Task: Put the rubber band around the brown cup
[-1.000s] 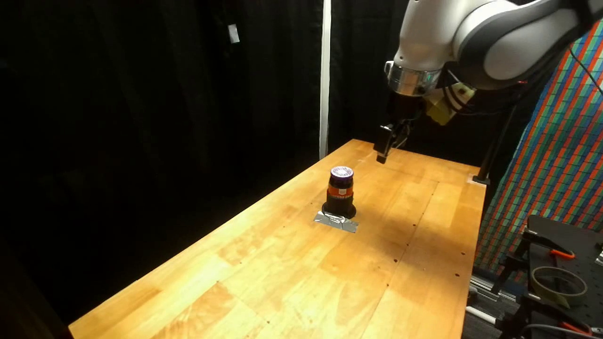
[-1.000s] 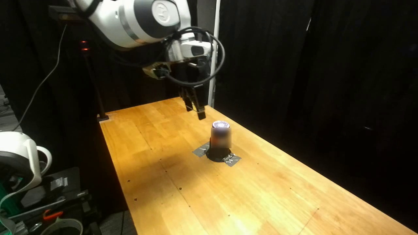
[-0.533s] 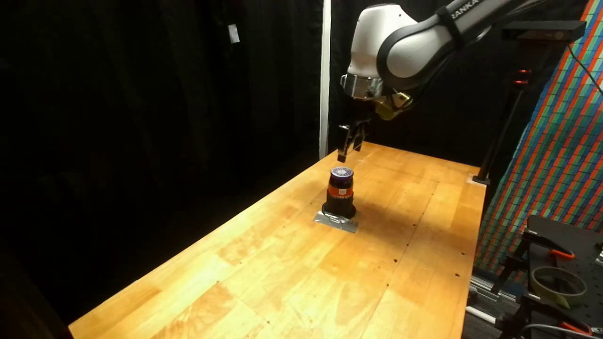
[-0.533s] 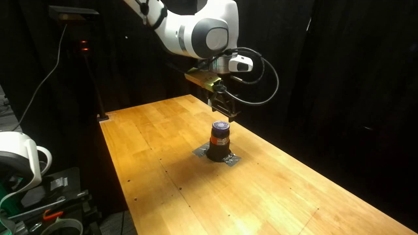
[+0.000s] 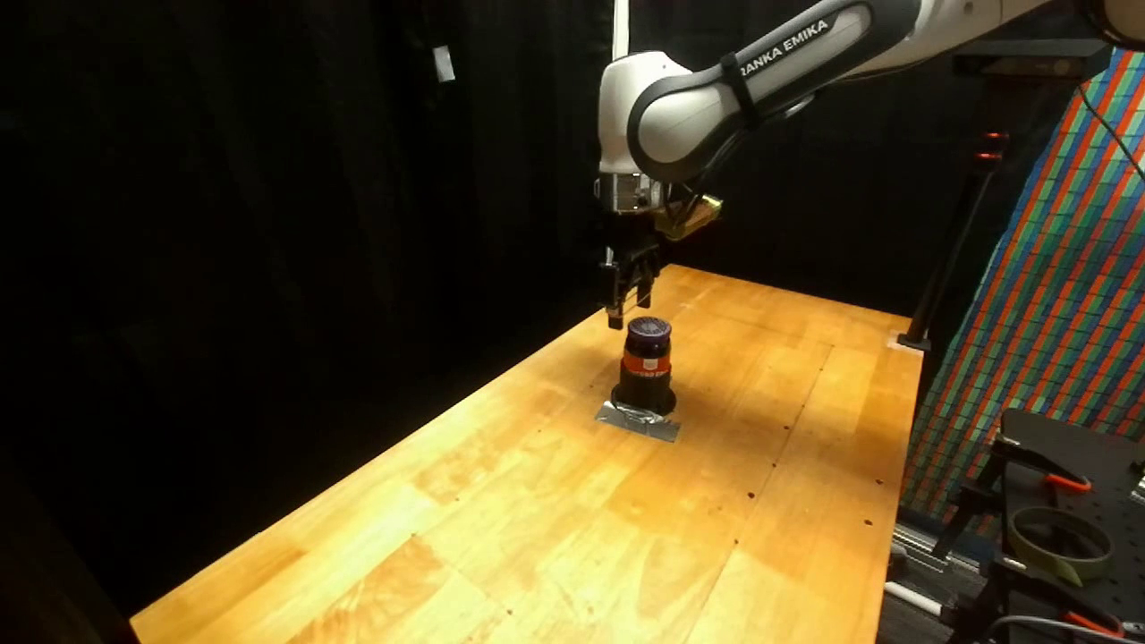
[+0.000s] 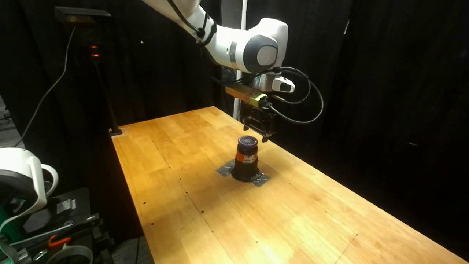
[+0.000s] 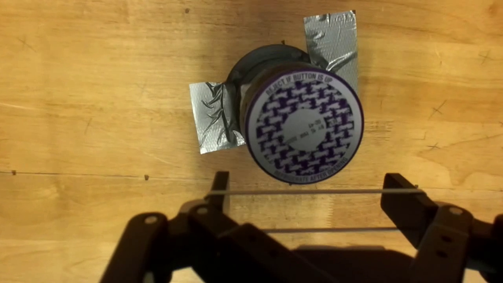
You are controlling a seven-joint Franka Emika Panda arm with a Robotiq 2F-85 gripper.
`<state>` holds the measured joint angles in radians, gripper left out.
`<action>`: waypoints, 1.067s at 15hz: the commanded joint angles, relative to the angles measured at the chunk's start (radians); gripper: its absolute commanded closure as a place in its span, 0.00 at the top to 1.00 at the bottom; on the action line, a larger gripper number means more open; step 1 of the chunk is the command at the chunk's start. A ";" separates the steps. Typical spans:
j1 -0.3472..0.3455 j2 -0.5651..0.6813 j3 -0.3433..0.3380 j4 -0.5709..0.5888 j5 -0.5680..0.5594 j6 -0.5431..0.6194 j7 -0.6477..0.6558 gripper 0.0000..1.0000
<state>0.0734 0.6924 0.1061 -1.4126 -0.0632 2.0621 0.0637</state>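
Observation:
The brown cup is a dark jar with an orange label and a purple-and-white lid. It stands upright in a black base on the table in both exterior views [image 5: 646,365] [image 6: 247,157], and its lid fills the middle of the wrist view [image 7: 304,129]. My gripper [image 5: 630,313] [image 6: 255,135] [image 7: 309,186] is open, a little above lid height and beside the cup, apart from it. The rubber band [image 7: 306,192] is stretched in two strands around both fingers. In the wrist view the lid lies just beyond the fingertips, sideways between the two fingers.
Silver tape [image 7: 216,118] [image 5: 640,420] fixes the black base to the wooden table [image 5: 572,537]. A black post [image 5: 948,241] stands at the table's far corner. A cart [image 5: 1073,447] with a tape roll [image 5: 1062,541] stands beside the table. Black curtains hang behind.
My gripper has moved across the table to the cup, leftward in one exterior view and rightward in another, and is clearly lower. The band stays stretched on the fingers. The cup has not moved.

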 commanded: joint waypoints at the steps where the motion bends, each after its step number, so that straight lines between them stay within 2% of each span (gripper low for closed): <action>1: 0.044 0.142 -0.042 0.227 -0.010 -0.129 -0.003 1.00; 9: 0.047 0.282 -0.059 0.429 0.001 -0.367 -0.030 1.00; 12: 0.051 0.279 -0.057 0.439 -0.003 -0.407 -0.041 1.00; 16: 0.061 0.232 -0.062 0.379 -0.013 -0.407 -0.029 1.00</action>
<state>0.1202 0.9473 0.0568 -1.0271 -0.0679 1.6890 0.0517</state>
